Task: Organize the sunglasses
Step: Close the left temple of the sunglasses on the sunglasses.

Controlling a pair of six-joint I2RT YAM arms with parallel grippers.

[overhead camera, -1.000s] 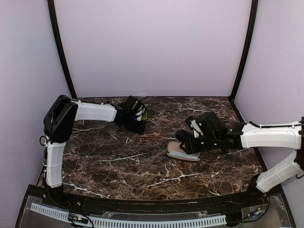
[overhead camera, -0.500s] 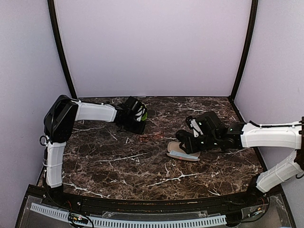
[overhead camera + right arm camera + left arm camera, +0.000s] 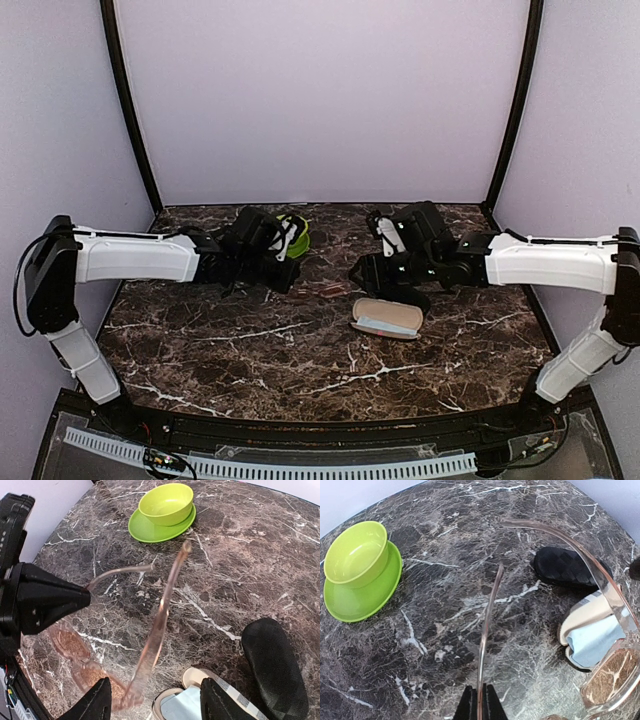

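**Sunglasses Held at Mid-Table Between Two Grippers**

The sunglasses (image 3: 325,292) are seen over the middle of the table (image 3: 200,340). One temple is pinched in the left gripper (image 3: 480,702), and the frame is set between the parted fingers of the right gripper (image 3: 157,690). An open case (image 3: 387,318) is placed just before them, to the right, with a closed case (image 3: 565,566) just behind it. A bowl (image 3: 293,230) is stacked on a plate (image 3: 365,600) at the back, left of centre.

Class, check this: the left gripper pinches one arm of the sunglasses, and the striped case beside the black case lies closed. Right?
No. The striped case lies open, pale blue cloth inside, as the left wrist view shows. The left gripper does pinch one arm of the sunglasses.
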